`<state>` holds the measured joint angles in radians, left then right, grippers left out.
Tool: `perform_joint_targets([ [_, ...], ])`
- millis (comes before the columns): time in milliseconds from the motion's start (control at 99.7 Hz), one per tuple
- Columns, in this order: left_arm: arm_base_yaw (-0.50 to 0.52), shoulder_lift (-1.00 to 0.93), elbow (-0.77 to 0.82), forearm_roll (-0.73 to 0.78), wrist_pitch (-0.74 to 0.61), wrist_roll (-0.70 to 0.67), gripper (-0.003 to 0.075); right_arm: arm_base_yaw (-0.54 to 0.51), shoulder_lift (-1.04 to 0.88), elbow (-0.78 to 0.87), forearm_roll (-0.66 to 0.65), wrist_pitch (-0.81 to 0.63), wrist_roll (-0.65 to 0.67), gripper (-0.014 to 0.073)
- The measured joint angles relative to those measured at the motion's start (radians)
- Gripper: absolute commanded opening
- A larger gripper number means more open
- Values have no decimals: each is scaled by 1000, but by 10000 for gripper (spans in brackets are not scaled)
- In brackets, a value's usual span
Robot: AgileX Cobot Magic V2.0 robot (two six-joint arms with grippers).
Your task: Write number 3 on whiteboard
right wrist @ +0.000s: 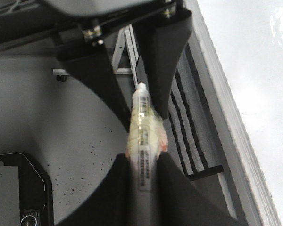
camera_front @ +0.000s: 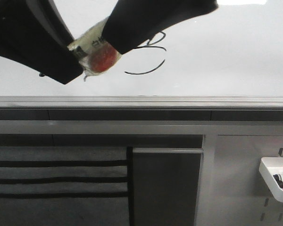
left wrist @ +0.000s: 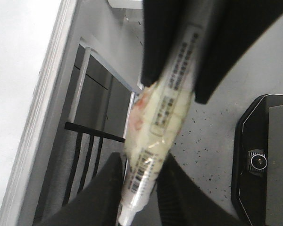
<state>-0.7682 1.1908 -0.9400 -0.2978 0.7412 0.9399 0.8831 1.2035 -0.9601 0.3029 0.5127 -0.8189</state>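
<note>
A: Whiteboard (camera_front: 236,52), large glossy white panel with a grey metal edge rail (camera_front: 141,101): status?

B: Upright at the back. The thin black hand-drawn number 3 (camera_front: 148,56) sits on it, its angular top partly hidden behind the right arm, its wide lower curve detached below.

A: Left gripper (left wrist: 139,181)?

B: Black fingers (left wrist: 106,188) pinch one end of a grey marker with a barcode label and clear tape wrap (left wrist: 165,110).

A: Right gripper (right wrist: 144,172)?

B: Pressed onto the same marker from the opposite end; both grippers grip it at once, in front of the board, just left of the digit.

A: Other items?

B: White tray of markers (camera_front: 278,179) on the grey perforated panel (camera_front: 240,160), lower right.
</note>
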Motion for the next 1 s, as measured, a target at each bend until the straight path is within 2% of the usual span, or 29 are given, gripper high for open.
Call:
perform_joint_targets([
  [190,0,0,0,13,2,27,-19,0,0,0,0,2,-2,-60],
  [331,0,0,0,14,2,38,-18,0,0,0,0,4,-2,-29],
  [401,0,0,0,14,4,39,-18,0,0,0,0,4,-4,49],
  [551,0,0,0,4,9,33,-18,0,0,0,0,-5,-4,280],
  [622,0,0,0,4,9,21,-18,0,0,0,0,-6,-4,341],
  [822,33,0,0,18,-15,-7,-18,-26,-51,0,0,-4,-4,352],
  [1003,213,2,0,18,-147,-140,-18,-150,-201,0,-3,9,12,352],
])
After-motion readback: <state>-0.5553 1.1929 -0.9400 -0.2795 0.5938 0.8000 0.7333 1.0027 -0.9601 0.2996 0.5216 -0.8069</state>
